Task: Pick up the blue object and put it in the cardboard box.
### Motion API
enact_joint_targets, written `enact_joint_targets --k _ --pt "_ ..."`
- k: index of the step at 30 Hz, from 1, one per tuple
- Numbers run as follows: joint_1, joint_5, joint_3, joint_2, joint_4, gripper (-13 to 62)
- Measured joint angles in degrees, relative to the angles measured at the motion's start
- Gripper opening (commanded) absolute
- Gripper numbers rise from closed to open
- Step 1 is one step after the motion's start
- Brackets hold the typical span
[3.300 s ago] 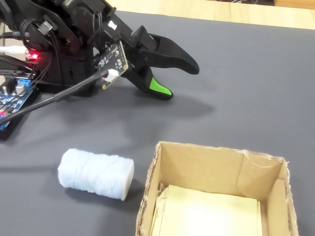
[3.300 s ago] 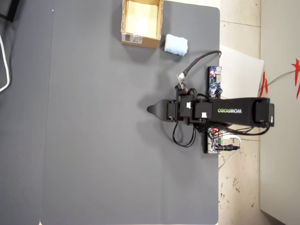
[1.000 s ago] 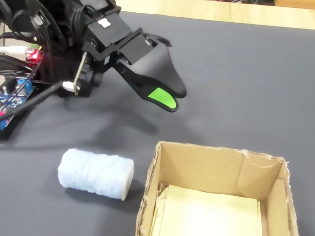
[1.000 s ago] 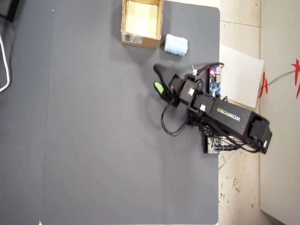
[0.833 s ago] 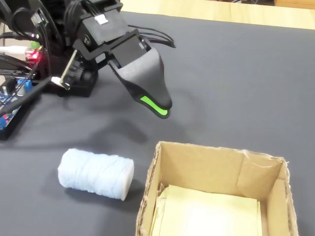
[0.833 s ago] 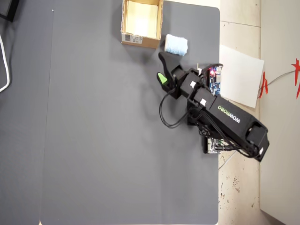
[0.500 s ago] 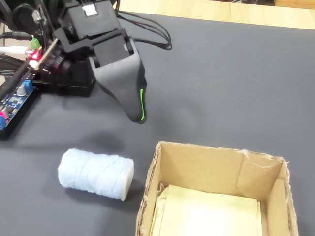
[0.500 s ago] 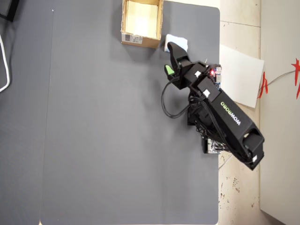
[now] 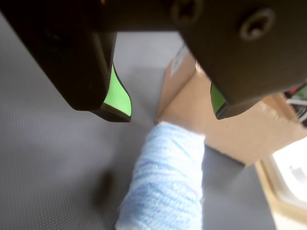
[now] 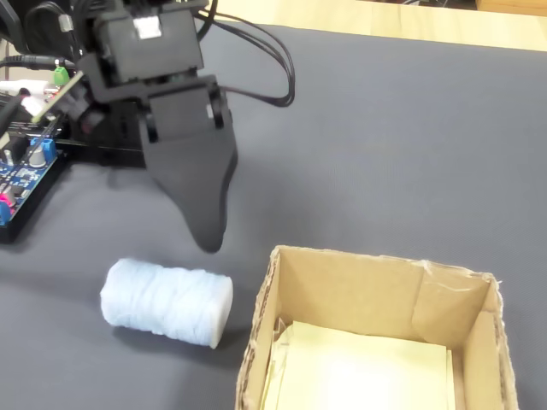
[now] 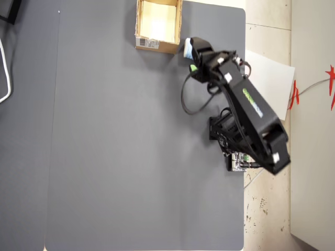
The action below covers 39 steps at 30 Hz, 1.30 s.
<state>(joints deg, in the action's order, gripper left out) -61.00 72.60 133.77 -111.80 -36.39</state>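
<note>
Wrist view: gripper (image 9: 170, 112) enters from the top edge, 2 dark jaws spread wide apart, each with a green pad on its inner face. Nothing sits between them. Below the gap lies the blue object (image 9: 165, 182), a pale blue roll with a woven texture, resting on the dark gray mat (image 9: 48, 158). Its far end reaches close to the corner of the cardboard box (image 9: 230, 129); contact there cannot be confirmed. The box stands to the right, with a white label partly visible on its upper left face.

Fixed view: the gripper (image 10: 209, 231) hangs above the mat (image 10: 385, 128), tip pointing down. Only 1 jaw shape shows from this angle. The blue object (image 10: 167, 301) lies on its side on the mat, below and slightly left of the tip and clear of it. The cardboard box (image 10: 342, 282) stands just beside the roll's right end, with a small gap between them. The box is open on top, pale sheet inside. A blue circuit board (image 10: 21, 171) with cables sits at the left edge, beside the arm base.

Overhead view: the cardboard box (image 11: 140, 21) sits at the top edge of the mat (image 11: 115, 146), label facing down-picture. The arm (image 11: 246, 110) reaches up from the right side. The gripper (image 11: 191, 57) is just right of the box, and a sliver of the blue object (image 11: 187, 48) shows beside it.
</note>
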Motion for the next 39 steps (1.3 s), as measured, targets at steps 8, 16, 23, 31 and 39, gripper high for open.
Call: enact_joint_targets --k 8,16,23,31,39 --pt "-4.22 1.14 -4.39 9.93 -1.14 31.1" --pt "-7.29 1.41 -8.88 19.86 -1.23 31.2" --pt "-7.91 2.99 -11.43 23.12 -1.32 23.3" --pt "-8.79 5.01 -10.37 22.59 2.29 10.5" --pt "-8.88 8.70 -1.93 15.91 12.04 10.5"
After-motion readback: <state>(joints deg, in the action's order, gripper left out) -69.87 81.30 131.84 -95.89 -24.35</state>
